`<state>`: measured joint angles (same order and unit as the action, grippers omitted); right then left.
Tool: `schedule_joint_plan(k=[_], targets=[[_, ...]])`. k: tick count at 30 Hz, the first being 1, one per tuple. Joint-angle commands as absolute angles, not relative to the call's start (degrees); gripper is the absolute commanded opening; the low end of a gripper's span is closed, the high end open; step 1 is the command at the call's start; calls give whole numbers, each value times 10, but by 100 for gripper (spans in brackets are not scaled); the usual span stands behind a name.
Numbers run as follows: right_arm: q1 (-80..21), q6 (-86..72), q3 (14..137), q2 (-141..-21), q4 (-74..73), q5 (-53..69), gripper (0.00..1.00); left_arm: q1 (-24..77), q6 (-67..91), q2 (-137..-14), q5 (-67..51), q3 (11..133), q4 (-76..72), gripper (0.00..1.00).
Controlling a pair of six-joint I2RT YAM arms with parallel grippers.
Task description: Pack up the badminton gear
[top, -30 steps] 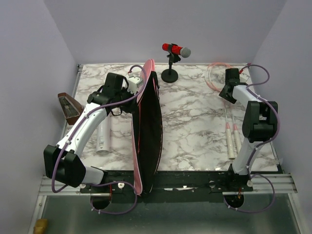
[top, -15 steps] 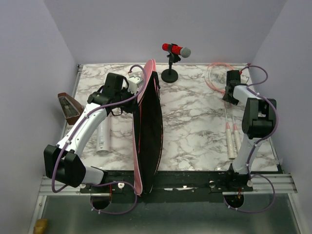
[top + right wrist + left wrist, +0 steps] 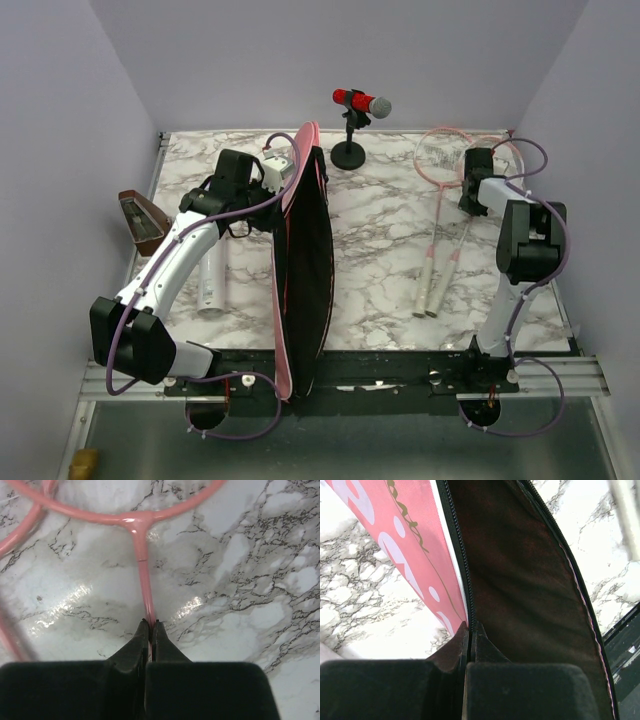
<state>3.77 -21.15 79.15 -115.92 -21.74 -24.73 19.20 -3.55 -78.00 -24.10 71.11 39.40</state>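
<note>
First, overhead. The pink bag (image 3: 305, 270) stands on its long edge left of centre on the marble table (image 3: 380, 250). It runs from the far side to the near edge, with the mouth gaping and the dark lining exposed. The left gripper (image 3: 283, 170) is at the bag's far upper rim. The white tube (image 3: 212, 285) lies flat just left of the bag, beside the left forearm. The two rackets (image 3: 436, 222) lie on the right half. Their heads overlap at the far right, the shafts slant toward the near centre, and the white handles lie side by side. The right gripper (image 3: 468, 193) sits low over the shafts just below the heads. A red microphone (image 3: 360, 102) on its stand is at the far edge, near the bag's far tip. A brown box (image 3: 140, 220) sits at the table's left border.

Left wrist: the fingers (image 3: 451, 652) are clenched on the bag's zipper edge. The pink lettered panel is to the left of the pinch and the dark lining to the right.

Right wrist: the fingers (image 3: 129, 650) are pinched shut on one pink racket shaft, a little below its T-joint. The second racket's frame curves past at left and is not gripped. Marble shows beneath both.
</note>
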Motion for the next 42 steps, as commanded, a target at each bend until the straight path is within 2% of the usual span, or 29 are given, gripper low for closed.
schedule_joint_plan(k=[1,12,23,27,31,37,42], targets=[[40,-239,768,-1125,-202,-247,0,191,-33,-773,-257,712,379,0],[33,-265,744,-953,-242,-181,1,191,-36,-770,-254,694,371,0],[-30,-326,539,-620,-340,167,1,191,-33,-780,-242,704,368,0],[-30,-325,518,-513,-421,267,1,190,-29,-792,-230,722,371,0],[-53,-359,517,-458,-459,356,1,190,-20,-816,-214,747,371,0],[-54,-470,466,-389,-373,493,1,185,-3,-853,-216,782,365,0],[-60,-528,445,-378,-334,563,1,163,31,-875,-249,812,355,0]])
